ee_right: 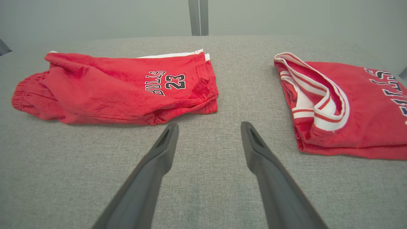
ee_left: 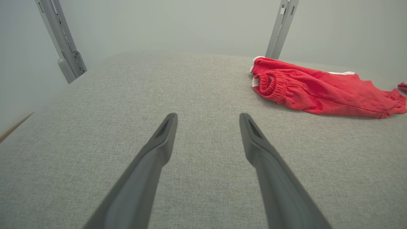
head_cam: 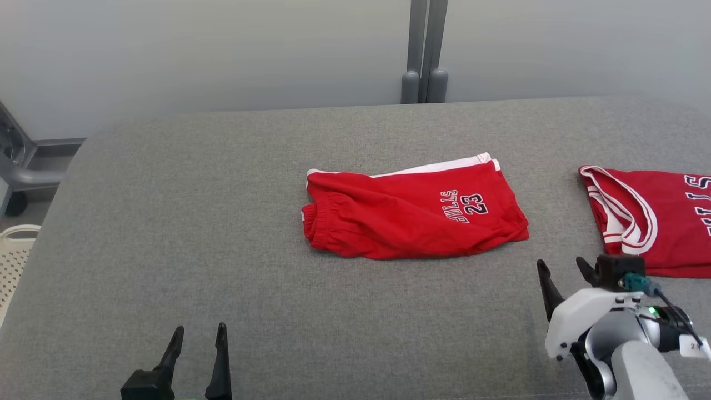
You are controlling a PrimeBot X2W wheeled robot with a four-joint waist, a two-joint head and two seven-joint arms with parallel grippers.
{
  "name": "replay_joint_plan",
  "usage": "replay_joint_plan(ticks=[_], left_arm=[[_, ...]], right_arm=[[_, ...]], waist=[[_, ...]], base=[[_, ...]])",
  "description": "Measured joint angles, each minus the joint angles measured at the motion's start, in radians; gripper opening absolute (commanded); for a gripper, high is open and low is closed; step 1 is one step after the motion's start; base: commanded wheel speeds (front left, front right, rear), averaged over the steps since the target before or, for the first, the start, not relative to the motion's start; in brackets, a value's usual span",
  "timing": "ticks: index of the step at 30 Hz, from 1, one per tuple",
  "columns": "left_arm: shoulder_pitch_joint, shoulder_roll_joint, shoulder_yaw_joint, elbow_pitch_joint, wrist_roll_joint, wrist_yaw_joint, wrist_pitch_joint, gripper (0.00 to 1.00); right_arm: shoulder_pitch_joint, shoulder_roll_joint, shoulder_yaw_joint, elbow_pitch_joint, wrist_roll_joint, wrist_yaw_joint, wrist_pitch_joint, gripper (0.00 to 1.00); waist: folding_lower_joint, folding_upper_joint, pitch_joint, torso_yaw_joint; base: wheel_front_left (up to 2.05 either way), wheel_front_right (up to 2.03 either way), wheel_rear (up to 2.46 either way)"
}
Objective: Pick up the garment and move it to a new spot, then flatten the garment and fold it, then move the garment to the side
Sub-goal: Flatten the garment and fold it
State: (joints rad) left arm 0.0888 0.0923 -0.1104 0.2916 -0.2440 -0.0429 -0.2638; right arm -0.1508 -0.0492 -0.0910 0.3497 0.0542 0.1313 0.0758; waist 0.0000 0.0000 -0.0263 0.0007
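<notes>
Folded red shorts marked "BULLS 23" [head_cam: 411, 214] lie in the middle of the grey fabric surface [head_cam: 222, 222]; this garment also shows in the left wrist view [ee_left: 321, 90] and the right wrist view [ee_right: 117, 87]. My left gripper [head_cam: 199, 336] stands open at the lower left, well short of the shorts, with nothing between its fingers [ee_left: 162, 140]. My right gripper [head_cam: 561, 266] is open near the shorts' right end, empty, its fingers [ee_right: 165, 143] pointing at the gap between the shorts and a jersey.
A folded red jersey with white trim [head_cam: 650, 214] lies at the right edge, also in the right wrist view [ee_right: 346, 105]. A pale perforated basket [head_cam: 14, 255] sits off the left edge. A grey post [head_cam: 425, 50] stands behind the surface against the wall.
</notes>
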Motion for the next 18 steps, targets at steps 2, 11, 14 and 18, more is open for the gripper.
replay_joint_plan(ticks=[2,11,14,18], left_arm=[[-0.002,0.000,-0.004,-0.001,0.000,-0.001,0.001,1.00],[-0.049,0.009,-0.040,-0.020,0.011,-0.015,0.004,1.00],[-0.073,0.008,-0.057,-0.024,0.016,-0.021,0.004,1.00],[-0.105,0.006,-0.067,-0.032,0.017,-0.025,0.004,1.00]], right_arm=[[-0.023,0.000,-0.013,0.006,0.000,0.000,0.043,1.00],[-0.269,-0.030,-0.108,0.066,-0.033,0.000,0.368,1.00],[-0.337,-0.051,-0.136,0.098,-0.030,0.000,0.438,1.00],[-0.429,-0.095,-0.144,0.142,-0.072,0.000,0.496,1.00]], waist=[[0.0000,0.0000,0.006,0.002],[0.0000,0.0000,0.082,0.039],[0.0000,0.0000,0.107,0.061],[0.0000,0.0000,0.150,0.089]], base=[[0.00,0.00,0.00],[0.00,0.00,0.00],[0.00,0.00,0.00],[0.00,0.00,0.00]])
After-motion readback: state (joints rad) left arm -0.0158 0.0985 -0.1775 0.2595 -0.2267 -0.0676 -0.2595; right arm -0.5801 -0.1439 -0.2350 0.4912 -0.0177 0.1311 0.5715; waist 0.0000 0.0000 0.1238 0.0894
